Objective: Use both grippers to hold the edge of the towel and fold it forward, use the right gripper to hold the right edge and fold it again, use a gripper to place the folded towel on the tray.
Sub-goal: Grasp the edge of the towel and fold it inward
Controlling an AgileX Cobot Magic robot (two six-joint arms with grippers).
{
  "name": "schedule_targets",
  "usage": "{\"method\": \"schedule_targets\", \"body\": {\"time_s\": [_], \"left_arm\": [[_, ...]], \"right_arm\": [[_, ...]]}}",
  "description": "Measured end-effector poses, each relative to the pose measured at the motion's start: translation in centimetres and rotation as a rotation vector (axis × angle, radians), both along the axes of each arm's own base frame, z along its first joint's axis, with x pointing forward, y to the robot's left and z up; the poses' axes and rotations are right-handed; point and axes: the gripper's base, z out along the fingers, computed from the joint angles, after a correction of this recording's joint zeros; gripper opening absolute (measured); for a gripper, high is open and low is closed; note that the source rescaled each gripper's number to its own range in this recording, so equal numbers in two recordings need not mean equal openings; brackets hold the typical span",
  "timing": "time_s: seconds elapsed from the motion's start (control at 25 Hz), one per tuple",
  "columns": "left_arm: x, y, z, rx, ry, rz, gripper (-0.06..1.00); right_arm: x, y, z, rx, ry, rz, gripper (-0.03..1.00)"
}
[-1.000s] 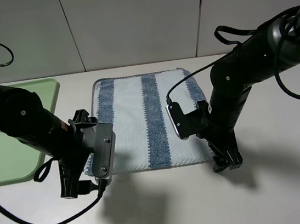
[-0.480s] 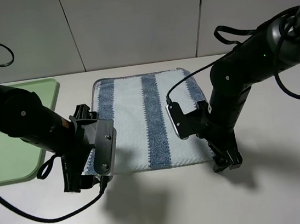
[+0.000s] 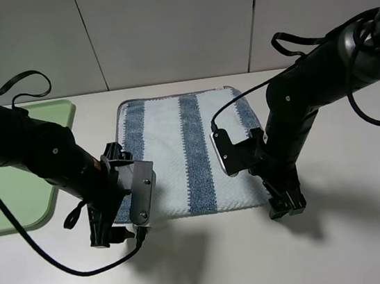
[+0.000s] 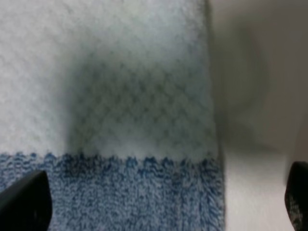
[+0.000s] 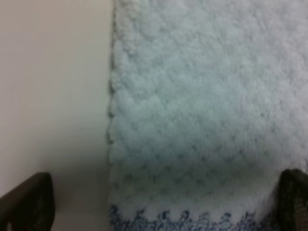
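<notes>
The left arm [image 3: 29, 145] reaches in from the left side of the exterior view and slopes down toward the middle. Its wrist is bent so that the left gripper [image 3: 114, 234] points steeply downward. A white-grey plate [image 3: 141, 194] on that wrist faces inward toward the other arm. In the left wrist view the left gripper [image 4: 161, 207] has its jaws spread wide, and only the two dark fingertips [image 4: 24, 204] show, at opposite lower corners.

The right arm [image 3: 321, 75] comes in from the right, elbow high, and drops to the right gripper [image 3: 286, 206], which also points down. Its own plate [image 3: 223, 153] faces inward. In the right wrist view the right gripper [image 5: 159, 204] likewise has its jaws wide apart.
</notes>
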Motion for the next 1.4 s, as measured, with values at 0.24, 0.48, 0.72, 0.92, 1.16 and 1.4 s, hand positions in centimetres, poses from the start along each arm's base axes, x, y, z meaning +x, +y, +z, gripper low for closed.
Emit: {"method": "schedule_targets", "body": {"time_s": [0.24, 0.48, 0.72, 0.92, 1.16, 1.4], "left_arm": [[0.1, -0.1, -0.7, 0.014, 0.021, 0.0, 0.94], [0.1, -0.1, -0.9, 0.022, 0.034, 0.0, 0.93], [0.0, -0.1, -1.0, 0.03, 0.054, 0.006, 0.78], [0.0, -0.1, -1.1, 0.028, 0.054, 0.009, 0.61], [0.0, -0.1, -1.2, 0.027, 0.052, 0.009, 0.46], [0.1, -0.1, -1.4, 0.03, 0.053, 0.007, 0.21]], "right_arm": [[0.0, 0.0, 0.0, 0.004, 0.003, -0.008, 1.0], [0.0, 0.1, 0.0, 0.013, 0.006, -0.02, 1.0], [0.0, 0.1, 0.0, 0.016, 0.008, -0.026, 1.0], [-0.1, 0.2, 0.0, 0.019, 0.009, -0.031, 0.94], [0.0, 0.2, 0.0, 0.027, 0.008, -0.04, 0.68], [0.1, 0.3, -0.1, 0.034, -0.001, -0.043, 0.41]]}}
